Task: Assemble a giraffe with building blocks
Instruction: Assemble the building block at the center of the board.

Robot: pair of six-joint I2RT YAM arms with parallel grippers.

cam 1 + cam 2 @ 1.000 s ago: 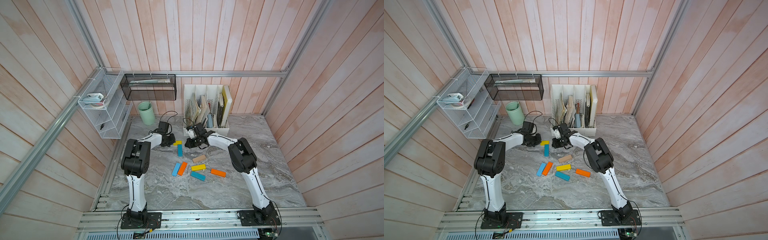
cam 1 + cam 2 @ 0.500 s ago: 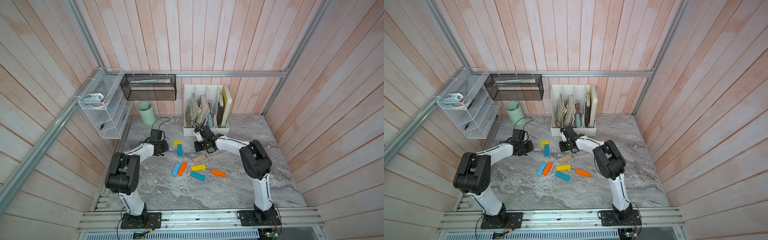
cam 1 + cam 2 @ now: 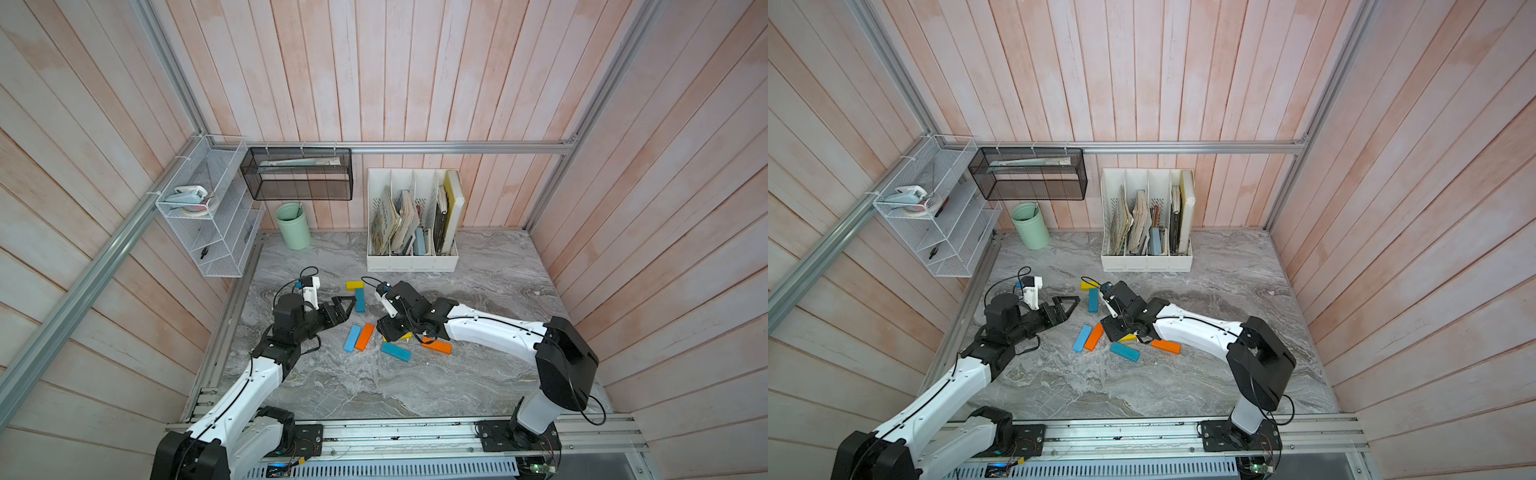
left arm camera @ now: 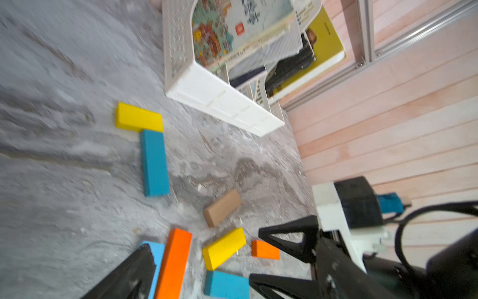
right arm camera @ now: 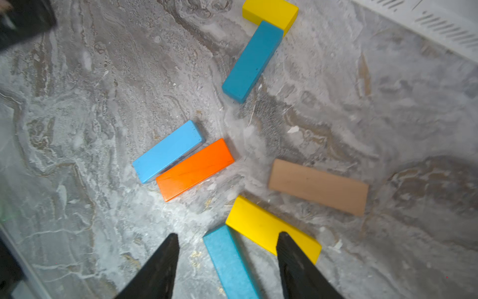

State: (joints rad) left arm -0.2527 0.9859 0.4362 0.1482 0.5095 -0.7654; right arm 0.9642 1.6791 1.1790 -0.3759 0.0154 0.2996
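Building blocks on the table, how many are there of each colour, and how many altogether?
Blue blocks: 3
Orange blocks: 2
Yellow blocks: 2
Tan block: 1
Total: 8

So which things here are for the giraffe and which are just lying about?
Giraffe: yellow block, teal block, light blue block, orange block, tan block, second yellow block, second teal block, second orange block.
Lying about: file holder, green cup, wire shelf, mesh basket.
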